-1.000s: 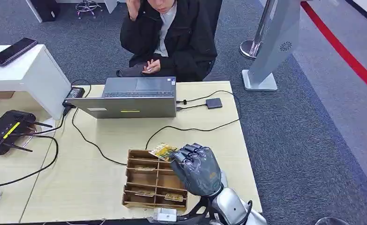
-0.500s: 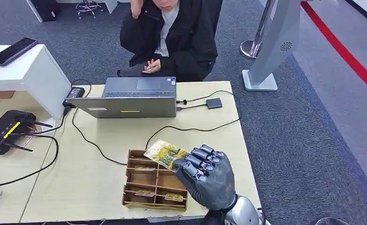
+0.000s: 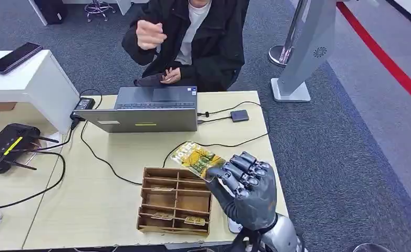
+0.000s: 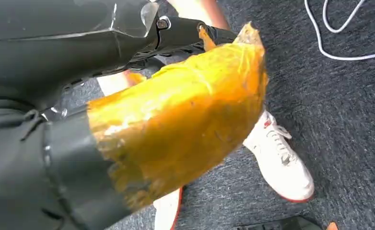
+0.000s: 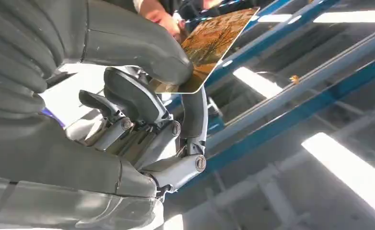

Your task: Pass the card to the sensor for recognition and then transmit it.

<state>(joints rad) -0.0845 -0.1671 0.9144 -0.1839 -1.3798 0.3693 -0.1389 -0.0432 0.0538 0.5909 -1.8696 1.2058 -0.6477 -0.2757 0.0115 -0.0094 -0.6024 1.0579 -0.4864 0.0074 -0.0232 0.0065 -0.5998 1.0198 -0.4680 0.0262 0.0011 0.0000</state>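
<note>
Right hand: I see my right hand [image 3: 245, 191] raised over the near right part of the table [image 3: 103, 205], pinching the card [image 3: 198, 157] at one end.
Card position: in the head view it is held clear of the wooden tray [image 3: 175, 201], above the tray's far right corner, with the black cable [image 3: 214, 144] just beyond it.
Sensor: a small dark square pad [image 3: 239, 115] lies right of the laptop [image 3: 145, 109], well apart from the card (I take this for the reader, but cannot confirm it).
Right wrist view: this shows what the head view hides, the thick thumb [image 5: 137, 45] pressed on one face of the card [image 5: 209, 43] and a dark finger behind it.
Left hand: the left wrist view shows a yellow taped shape close to the lens; I cannot tell the hand's state.
Person: seated behind the laptop, one hand [image 3: 150, 34] raised; upper body cut off by the frame.
Tray contents: small cards in some compartments, too small to read.
</note>
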